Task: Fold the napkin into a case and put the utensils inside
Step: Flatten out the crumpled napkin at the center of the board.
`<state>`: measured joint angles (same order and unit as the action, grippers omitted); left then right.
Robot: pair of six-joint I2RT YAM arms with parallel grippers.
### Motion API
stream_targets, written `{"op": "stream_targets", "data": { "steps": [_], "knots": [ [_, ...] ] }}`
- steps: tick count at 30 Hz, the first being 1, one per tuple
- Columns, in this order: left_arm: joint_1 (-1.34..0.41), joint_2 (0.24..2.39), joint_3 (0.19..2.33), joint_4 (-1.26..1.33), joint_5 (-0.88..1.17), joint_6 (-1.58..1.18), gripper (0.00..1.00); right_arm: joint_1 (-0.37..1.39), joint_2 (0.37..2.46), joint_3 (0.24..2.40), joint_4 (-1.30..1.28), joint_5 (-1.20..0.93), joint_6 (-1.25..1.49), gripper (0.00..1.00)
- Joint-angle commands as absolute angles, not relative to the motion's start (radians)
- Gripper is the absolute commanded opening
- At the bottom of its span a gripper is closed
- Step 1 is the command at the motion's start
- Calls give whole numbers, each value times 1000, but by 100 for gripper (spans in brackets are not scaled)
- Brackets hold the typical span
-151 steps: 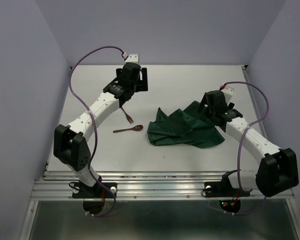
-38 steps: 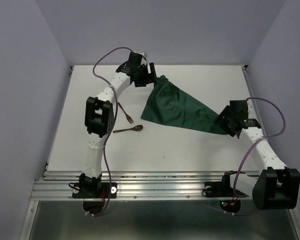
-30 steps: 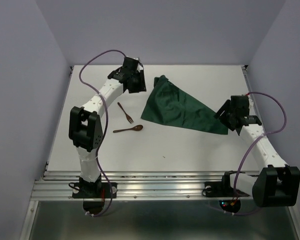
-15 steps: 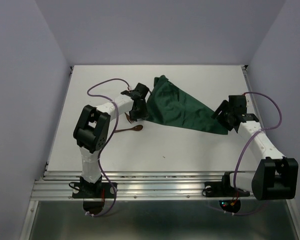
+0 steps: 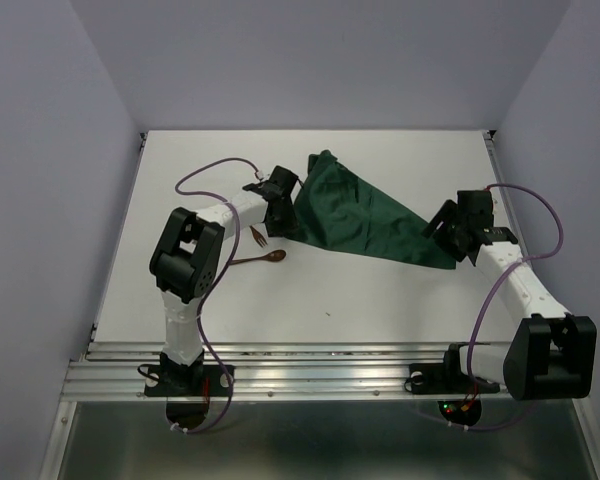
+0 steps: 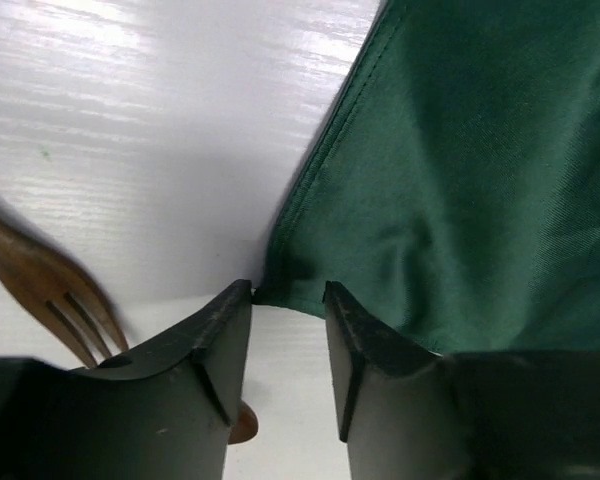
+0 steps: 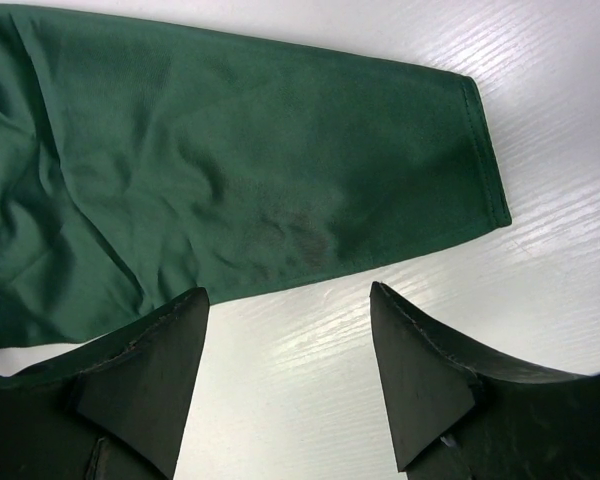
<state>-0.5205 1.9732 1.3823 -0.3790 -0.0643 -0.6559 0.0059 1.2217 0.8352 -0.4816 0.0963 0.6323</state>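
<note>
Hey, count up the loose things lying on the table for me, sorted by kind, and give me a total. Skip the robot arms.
Green cloth napkin: 1
Wooden utensils: 2 (a fork and a spoon)
Total: 3

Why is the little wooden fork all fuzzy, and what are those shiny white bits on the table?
Left wrist view: the small brown wooden fork looks blurry, probably too near the lens, and glare washes out the white table at the top. Right wrist view: bright glare streaks run beside the dark green cloth napkin. Top view: evenly lit and sharp.
</note>
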Motion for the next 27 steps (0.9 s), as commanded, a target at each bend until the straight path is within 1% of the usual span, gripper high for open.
{"op": "stream_targets", "data": {
  "steps": [1, 4, 5, 6, 9, 11, 12, 13, 16, 19, 21, 23, 27],
  "knots": [
    [-517, 1994, 1388, -328, -41, -667, 45, -2, 1210, 838, -439, 91, 629, 71],
    [-517, 2005, 1397, -330, -41, -664, 40, -2, 1201, 830, -439, 92, 630, 72],
    [-517, 2005, 1399, -330, -43, -664, 34, -2, 1197, 827, -439, 95, 630, 72],
    [-517, 2008, 1401, -330, -46, -661, 31, -2, 1197, 825, -440, 97, 630, 72],
    [-515, 2010, 1410, -348, -67, -655, 29, -2, 1193, 818, -443, 101, 630, 72],
    [-515, 2003, 1405, -354, -77, -650, 34, -2, 1190, 813, -442, 98, 632, 72],
    [-515, 1996, 1401, -354, -83, -650, 41, -2, 1192, 813, -443, 97, 634, 72],
    [-515, 1991, 1397, -354, -93, -652, 55, -2, 1190, 811, -442, 95, 634, 73],
    [-514, 1987, 1387, -353, -118, -657, 63, -2, 1196, 818, -443, 94, 635, 73],
    [-508, 1993, 1378, -335, -115, -657, 64, -2, 1204, 825, -443, 91, 634, 73],
    [-503, 1996, 1361, -315, -97, -657, 60, -2, 1209, 830, -442, 91, 632, 73],
    [-500, 1999, 1344, -279, -71, -660, 54, -2, 1210, 833, -443, 92, 630, 74],
    [-497, 2005, 1348, -258, -40, -657, 35, -2, 1212, 821, -445, 100, 630, 75]
  ]
}}
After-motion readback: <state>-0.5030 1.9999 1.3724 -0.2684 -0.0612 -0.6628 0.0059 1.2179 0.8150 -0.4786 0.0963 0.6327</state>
